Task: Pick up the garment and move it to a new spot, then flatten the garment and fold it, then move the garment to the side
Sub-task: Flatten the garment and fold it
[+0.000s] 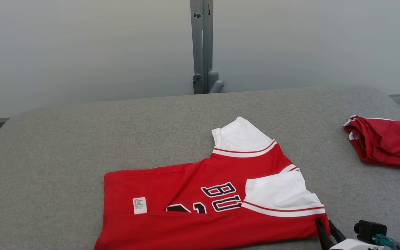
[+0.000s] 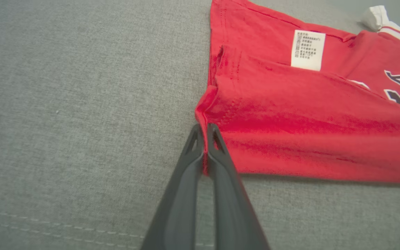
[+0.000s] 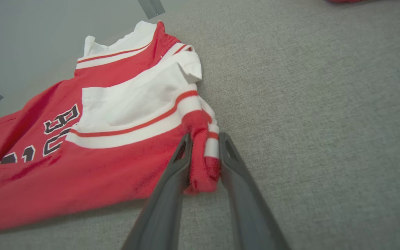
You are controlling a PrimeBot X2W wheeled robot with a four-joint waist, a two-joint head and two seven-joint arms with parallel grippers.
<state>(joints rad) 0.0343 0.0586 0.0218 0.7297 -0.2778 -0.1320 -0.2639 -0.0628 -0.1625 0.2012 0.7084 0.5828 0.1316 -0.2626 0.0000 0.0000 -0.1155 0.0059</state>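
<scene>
With the left claw pressed shut on the hem corner of the garment and the right claw pinching its bunched shoulder, I should hold that edge taut.

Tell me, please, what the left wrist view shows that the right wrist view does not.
Left wrist, not right: the white care label and the left gripper pinching the hem corner. Right wrist, not left: the folded-in white sleeve and the right gripper with bunched fabric between its fingers. Both: the red jersey, black lettering, the grey surface.
</scene>
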